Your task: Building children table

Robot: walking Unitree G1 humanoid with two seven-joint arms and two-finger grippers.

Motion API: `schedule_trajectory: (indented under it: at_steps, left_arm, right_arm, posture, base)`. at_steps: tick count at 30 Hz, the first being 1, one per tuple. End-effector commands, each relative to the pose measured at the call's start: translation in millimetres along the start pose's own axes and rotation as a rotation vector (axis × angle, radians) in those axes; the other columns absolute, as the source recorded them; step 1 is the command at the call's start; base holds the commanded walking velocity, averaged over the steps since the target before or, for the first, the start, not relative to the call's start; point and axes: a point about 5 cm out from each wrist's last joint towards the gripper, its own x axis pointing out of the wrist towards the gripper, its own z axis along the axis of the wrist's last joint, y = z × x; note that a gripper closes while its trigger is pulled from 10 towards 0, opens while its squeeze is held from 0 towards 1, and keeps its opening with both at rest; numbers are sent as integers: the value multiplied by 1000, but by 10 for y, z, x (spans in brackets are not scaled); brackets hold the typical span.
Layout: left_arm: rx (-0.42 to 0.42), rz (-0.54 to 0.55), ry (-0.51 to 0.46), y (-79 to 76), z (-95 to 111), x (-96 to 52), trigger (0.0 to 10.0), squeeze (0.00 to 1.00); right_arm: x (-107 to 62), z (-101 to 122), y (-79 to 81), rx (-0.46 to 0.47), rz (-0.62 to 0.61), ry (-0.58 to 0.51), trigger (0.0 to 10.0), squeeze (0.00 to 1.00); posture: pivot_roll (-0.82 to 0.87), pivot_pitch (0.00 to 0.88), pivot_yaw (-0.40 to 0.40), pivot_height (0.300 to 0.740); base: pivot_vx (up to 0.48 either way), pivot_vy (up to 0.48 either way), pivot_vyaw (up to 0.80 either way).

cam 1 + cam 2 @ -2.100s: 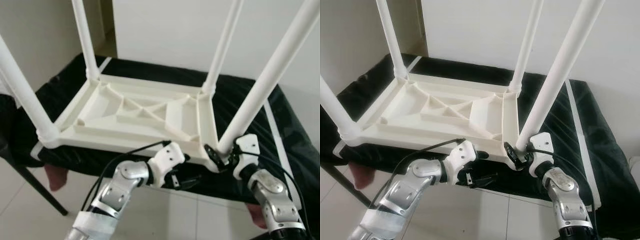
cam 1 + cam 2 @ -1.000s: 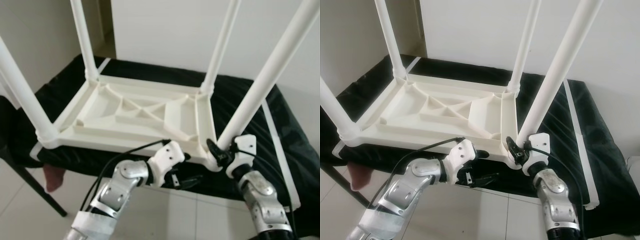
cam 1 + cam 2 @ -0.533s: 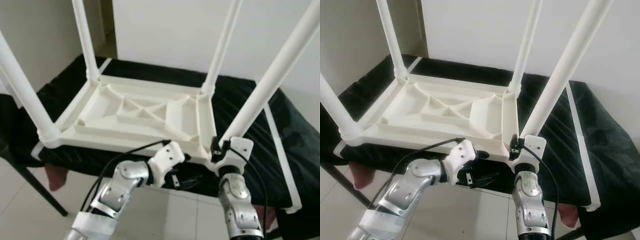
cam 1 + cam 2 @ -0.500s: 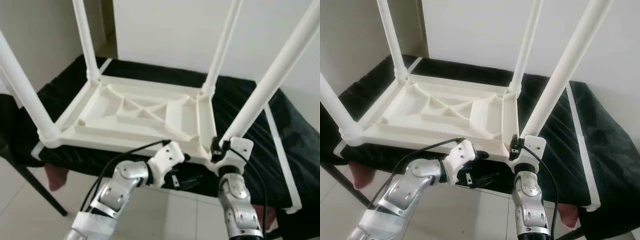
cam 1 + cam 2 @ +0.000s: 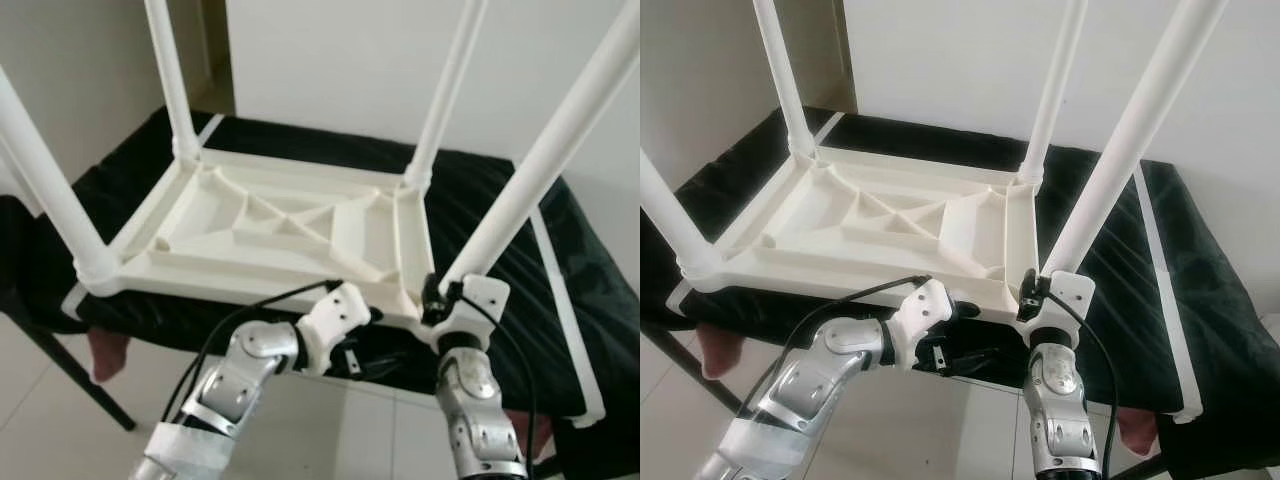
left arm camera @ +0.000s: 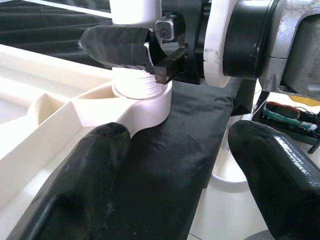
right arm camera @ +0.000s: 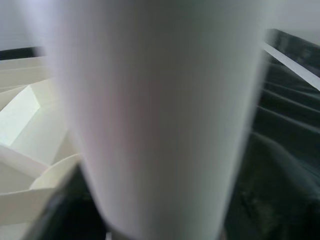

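Observation:
A white plastic children's table (image 5: 200,215) lies upside down on a black-covered surface, with its legs pointing up. My right gripper (image 5: 440,298) is at the base of the near right leg (image 5: 540,175), shut around it just above the threaded socket (image 6: 142,95). One black finger (image 6: 117,47) wraps the front of that leg. In the right wrist view the leg (image 7: 155,115) is a close white blur. My left gripper (image 6: 175,145) hangs open below the table's front edge, left of that corner, with nothing between its fingers.
The other legs stand at the near left (image 5: 45,170), far left (image 5: 170,75) and far right (image 5: 445,95). The black cover (image 5: 500,190) reaches a white wall behind. Pale floor tiles (image 5: 330,440) lie below my arms. A dark furniture leg (image 5: 70,375) slants at the left.
Over two seconds my right arm has swung left, from beside the near right leg to in front of it, and the gripper has settled around its base. The left arm has stayed still.

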Motion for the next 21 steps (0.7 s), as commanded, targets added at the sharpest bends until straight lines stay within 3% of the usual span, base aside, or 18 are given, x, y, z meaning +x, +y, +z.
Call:
schedule_trajectory:
  at_steps: [1,3,4,8,11,12,13,21]
  left_arm:
    - [-9,24,5,-14,-17,20,10000,0]
    - [-9,24,5,-14,-17,20,10000,0]
    - [-10,25,4,-15,-20,30,10000,0]
    - [-9,24,0,-15,-18,43,10000,0]
    - [-9,24,0,-15,-18,43,10000,0]
    - [-9,23,-2,-15,-16,46,10000,0]
    - [-8,21,-3,-14,-14,53,10000,0]
    - [1,12,-7,-13,3,69,10000,0]
  right_arm:
    - [-40,16,-25,40,-3,-10,10000,1000]
    - [-40,16,-25,40,-3,-10,10000,1000]
    - [-42,83,-64,18,65,-43,10000,1000]
    - [-36,122,-137,8,138,-48,10000,1000]
    - [-36,122,-137,8,138,-48,10000,1000]
    - [-31,125,-162,5,176,-41,10000,792]
    - [-12,128,-200,-24,248,-32,10000,0]
    - [155,145,-329,-174,496,3,10000,0]
  posture:
    - [17,3,-49,740]
    - [17,3,-49,740]
    - [11,0,-51,740]
    - [4,0,-49,740]
    - [4,0,-49,740]
    - [4,0,-49,740]
    - [-2,0,-47,740]
    - [2,0,-50,740]
  base:
    - [0,0,0]
    - [0,0,0]
    - [0,0,0]
    - [0,0,0]
    - [0,0,0]
    - [0,0,0]
    - [0,0,0]
    - [0,0,0]
